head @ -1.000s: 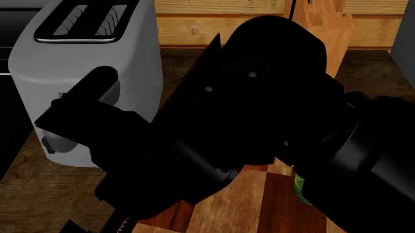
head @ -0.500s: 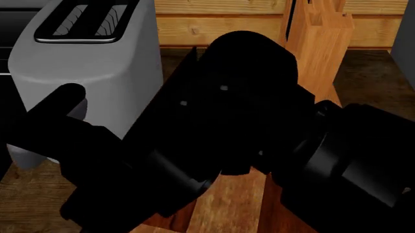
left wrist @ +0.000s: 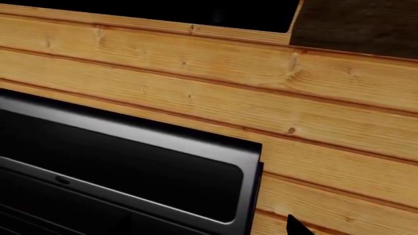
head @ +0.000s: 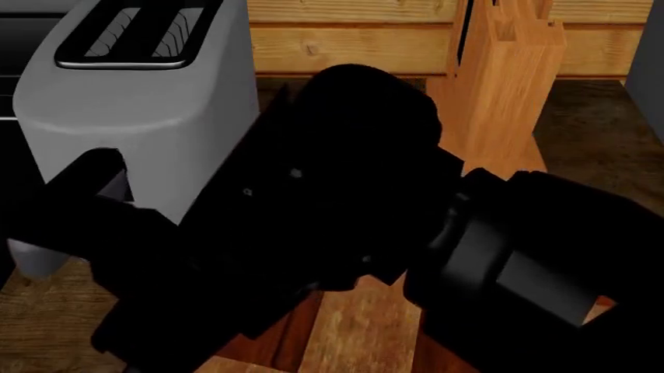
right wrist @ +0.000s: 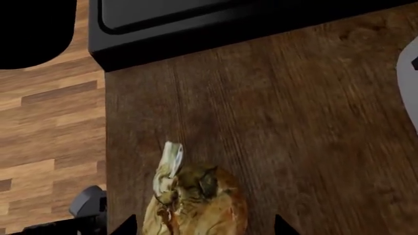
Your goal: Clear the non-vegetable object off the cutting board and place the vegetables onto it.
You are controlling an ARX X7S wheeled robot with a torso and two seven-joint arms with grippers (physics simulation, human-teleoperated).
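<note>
A tan papery onion (right wrist: pixel 196 203) with a dried white top lies on the dark wooden counter (right wrist: pixel 294 122) in the right wrist view. My right gripper (right wrist: pixel 205 226) is open, with one fingertip (right wrist: pixel 127 226) on each side of the onion and a small gap to each. In the head view my black arm covers most of the scene, and only a strip of the patchwork cutting board (head: pixel 358 334) shows below them. The left wrist view shows just one dark fingertip (left wrist: pixel 295 228) against a plank wall. The non-vegetable object is out of view.
A grey toaster (head: pixel 135 93) stands at the back left and a light wooden knife block (head: pixel 503 85) at the back right. A black appliance (left wrist: pixel 130 166) sits against the plank wall (left wrist: pixel 261 98). The counter's edge drops to a wooden floor (right wrist: pixel 46 122).
In the head view the right arm has shifted left and down across the toaster's front. A green bit seen a second ago beside the board is now covered by the right arm.
</note>
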